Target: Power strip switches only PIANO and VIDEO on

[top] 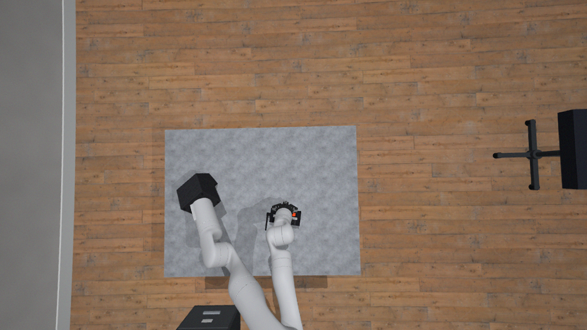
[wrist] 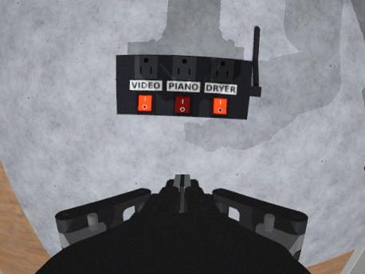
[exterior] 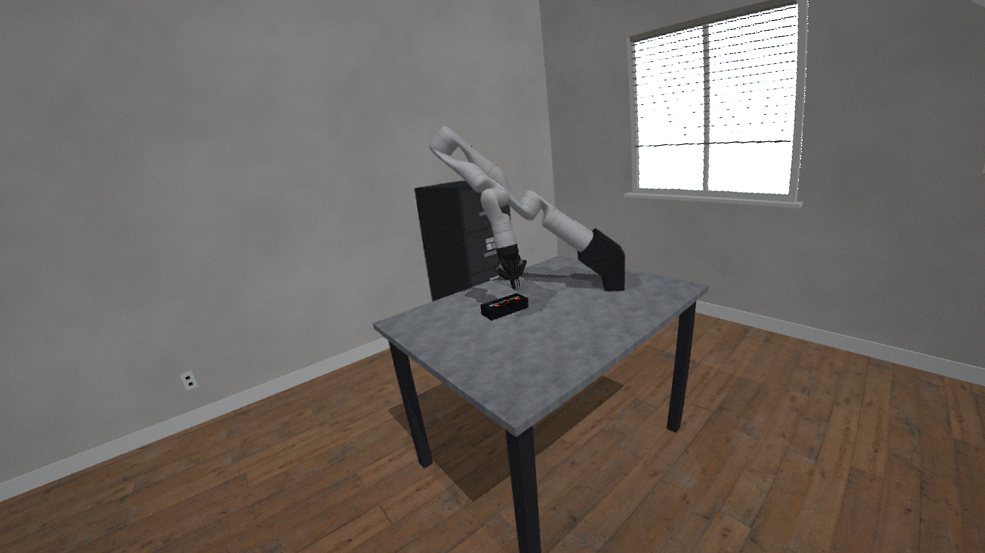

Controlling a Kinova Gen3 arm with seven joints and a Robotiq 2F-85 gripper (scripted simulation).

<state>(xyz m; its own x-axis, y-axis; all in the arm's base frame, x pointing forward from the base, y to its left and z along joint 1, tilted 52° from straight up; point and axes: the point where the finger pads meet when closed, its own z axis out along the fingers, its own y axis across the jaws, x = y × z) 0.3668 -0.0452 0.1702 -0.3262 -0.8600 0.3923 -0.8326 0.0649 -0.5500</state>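
Note:
A black power strip (wrist: 182,86) lies flat on the grey table, the right way up, with three switches labelled VIDEO, PIANO and DRYER. The VIDEO switch (wrist: 144,103) glows bright orange. The PIANO switch (wrist: 182,105) in the middle is dark red. The DRYER switch (wrist: 220,107) glows bright orange. A short black cord stub (wrist: 256,57) sticks out at the strip's right end. My gripper (wrist: 182,184) is shut and empty, hanging above the table just on the near side of the strip, roughly in line with the PIANO switch. The strip also shows in the exterior view (exterior: 506,306), with the gripper (exterior: 513,276) above it.
The arm's black base (top: 197,191) stands on the table near the strip. A black filing cabinet (exterior: 455,236) stands behind the table. The table edge (wrist: 16,230) is close on the near side in the wrist view.

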